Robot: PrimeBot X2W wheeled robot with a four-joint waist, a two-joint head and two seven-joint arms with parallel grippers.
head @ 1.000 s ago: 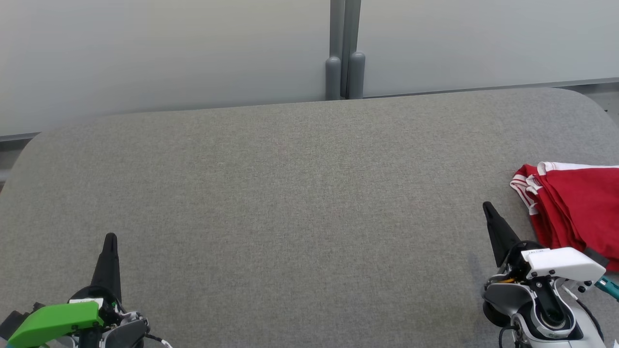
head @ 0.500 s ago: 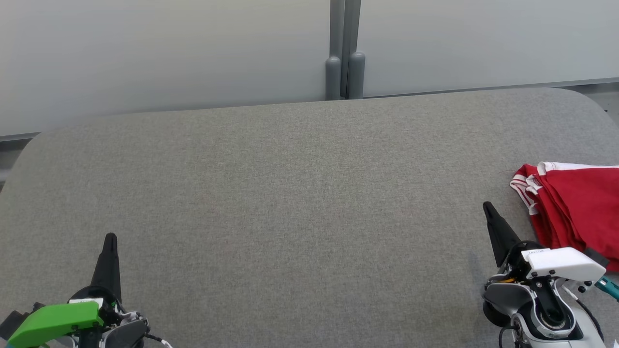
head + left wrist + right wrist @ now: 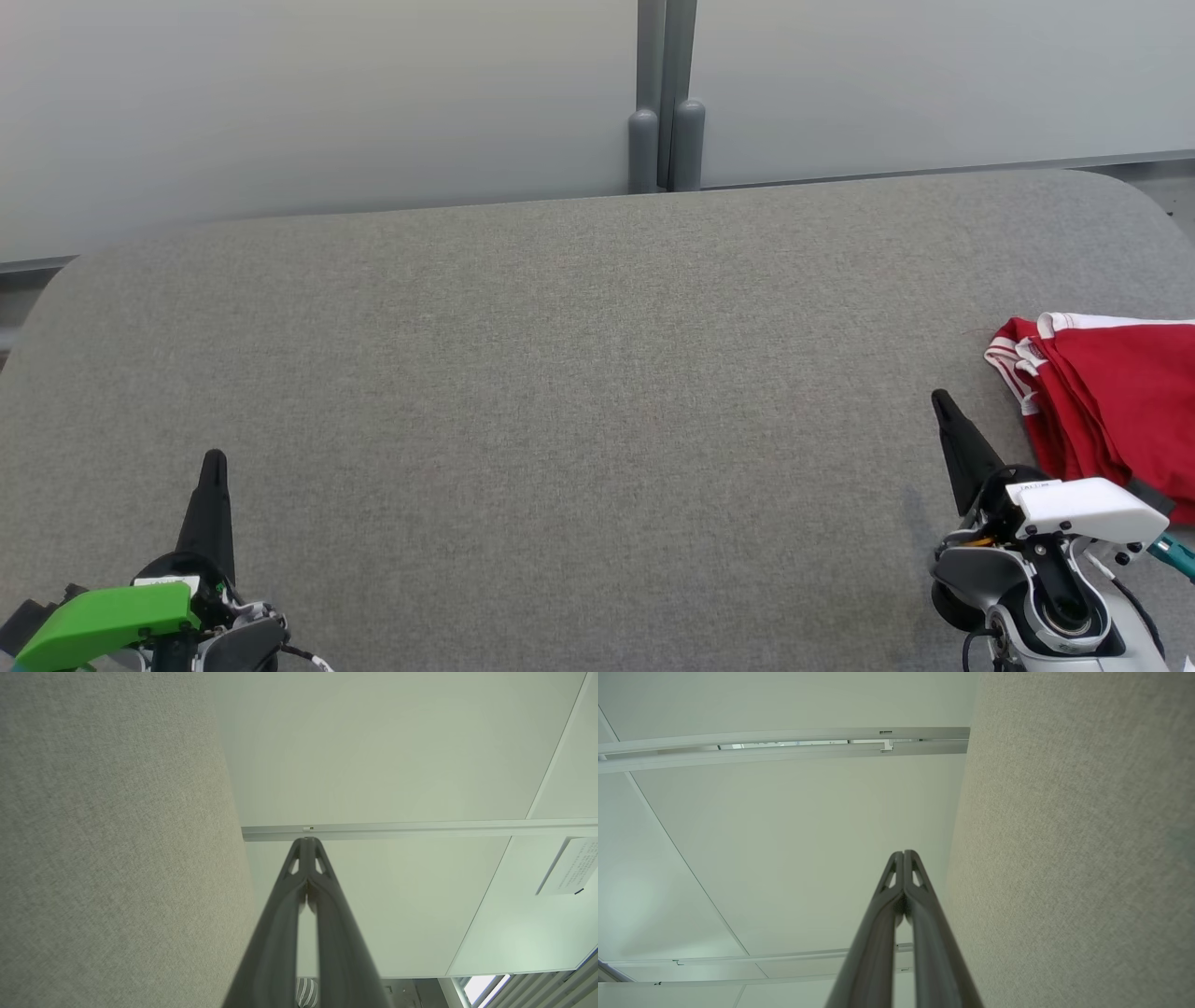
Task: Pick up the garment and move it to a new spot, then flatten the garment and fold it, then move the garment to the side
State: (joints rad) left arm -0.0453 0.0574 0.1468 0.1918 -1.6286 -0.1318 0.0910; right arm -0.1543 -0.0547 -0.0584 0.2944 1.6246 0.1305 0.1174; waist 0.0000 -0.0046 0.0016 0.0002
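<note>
One folded red garment [image 3: 1111, 401] just beside the closed right gripper [image 3: 943, 403]

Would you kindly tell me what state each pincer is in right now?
Left pincer: closed, holding nothing.
Right pincer: closed, holding nothing.

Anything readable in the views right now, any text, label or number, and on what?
Nothing legible.
Paper notice on the wall panel: printed lines, too small to read.
Small label on right gripper: blurred, unreadable.
White label on left gripper: blurred, unreadable.
Red garment: no text visible.
</note>
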